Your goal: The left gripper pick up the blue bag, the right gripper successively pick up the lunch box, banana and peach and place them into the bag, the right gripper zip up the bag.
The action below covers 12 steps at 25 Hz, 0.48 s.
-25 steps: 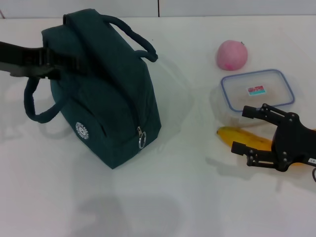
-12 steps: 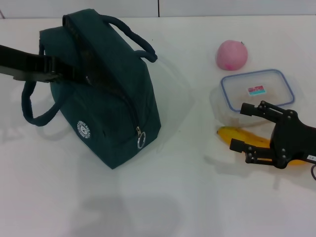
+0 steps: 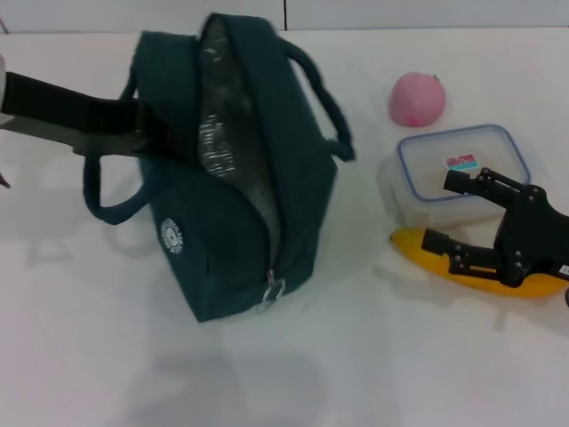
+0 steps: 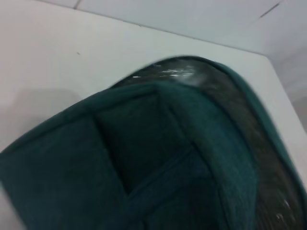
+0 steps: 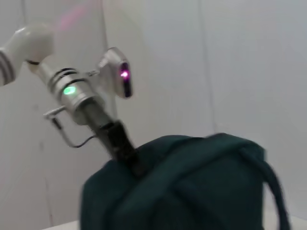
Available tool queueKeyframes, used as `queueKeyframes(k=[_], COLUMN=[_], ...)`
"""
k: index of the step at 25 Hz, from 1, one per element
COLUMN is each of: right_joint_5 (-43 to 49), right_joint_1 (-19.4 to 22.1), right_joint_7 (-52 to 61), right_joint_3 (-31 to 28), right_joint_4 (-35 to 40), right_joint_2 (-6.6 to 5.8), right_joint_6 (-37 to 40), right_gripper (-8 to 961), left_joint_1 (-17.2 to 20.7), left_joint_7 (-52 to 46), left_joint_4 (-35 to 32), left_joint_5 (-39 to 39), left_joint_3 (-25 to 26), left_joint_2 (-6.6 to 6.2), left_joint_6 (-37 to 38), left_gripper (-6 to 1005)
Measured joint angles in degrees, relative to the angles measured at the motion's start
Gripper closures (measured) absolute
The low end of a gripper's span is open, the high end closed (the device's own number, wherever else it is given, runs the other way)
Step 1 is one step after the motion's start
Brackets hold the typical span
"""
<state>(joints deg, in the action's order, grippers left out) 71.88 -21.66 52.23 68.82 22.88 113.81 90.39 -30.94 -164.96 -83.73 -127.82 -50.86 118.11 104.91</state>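
Bag (image 3: 233,169) sat at table's (image 3: 89,356) nine o'clock, top unzipped, left gripper (image 3: 133,132) clamped on its near rim. Right gripper (image 3: 455,213) hovered wide apart over banana (image 3: 436,252), lunch box (image 3: 462,165) just beyond, peach (image 3: 418,99) at one o'clock.

A white table (image 3: 373,356) carries a dark teal bag (image 3: 236,196) at centre-left, with a pink peach (image 3: 417,99), clear lunch box (image 3: 453,173) and banana (image 3: 418,246) at right.

blue bag (image 3: 236,178) dragged rightward, top gaping open, right claw (image 3: 455,213) raised slightly
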Motion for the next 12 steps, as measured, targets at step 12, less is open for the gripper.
queueKeyframes(k=[12], right_joint_5=[-0.2], right_joint_1=[-1.88], right_joint_7=[15.35], right_joint_3=[-23.61], right_joint_4=[-6.99], right_joint_2=[1.52], right_joint_6=[-12.5], right_gripper=[73], left_joint_1=[-0.08], left_joint_7=[-1.99], left_joint_4=[-0.06], left_joint_5=[0.22], left_joint_3=[-3.08], left_joint_2=[0.6], left_joint_6=[1.14], left_gripper=[964])
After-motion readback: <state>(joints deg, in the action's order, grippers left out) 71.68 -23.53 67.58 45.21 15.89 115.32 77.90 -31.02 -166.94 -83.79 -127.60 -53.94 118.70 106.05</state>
